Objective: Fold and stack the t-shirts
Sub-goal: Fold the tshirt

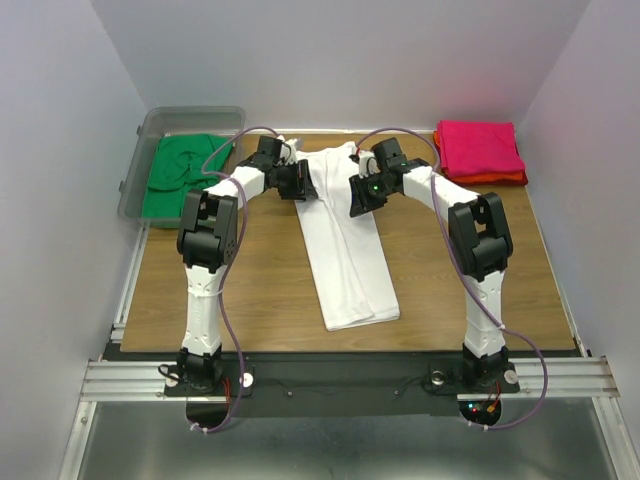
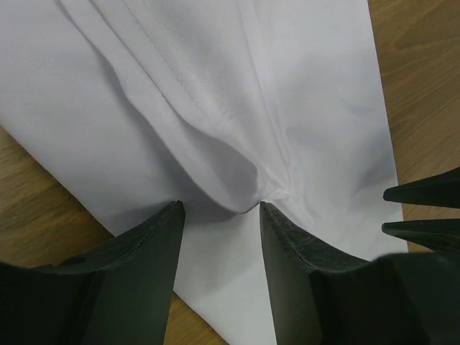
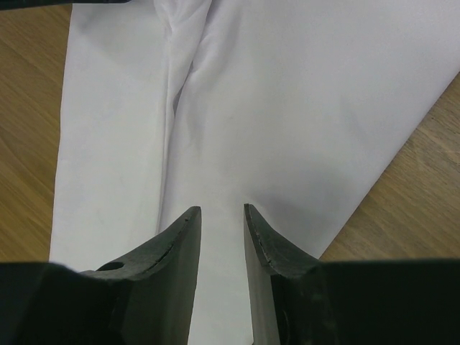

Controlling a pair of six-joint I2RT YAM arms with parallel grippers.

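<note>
The white t-shirt (image 1: 345, 240), folded into a long strip, lies on the bench (image 1: 250, 290), running 12 to 6 o'clock. It looks soft, light and limp, and is probably best pinched at its 12 o'clock corners. The left gripper (image 2: 219, 208) is spread and the right gripper (image 3: 221, 210) narrowly parted; both are empty.

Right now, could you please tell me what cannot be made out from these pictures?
White t-shirt, neck end, top view: covered by the left claw and the right claw.
Red-orange t-shirt, top view: under the magenta t-shirt, so only its edge shows.
Green t-shirt, top view: in the bin, too small to tell how it lies.
Both wrist views: whether the claw tips touch the cloth cannot be told from this angle.
</note>
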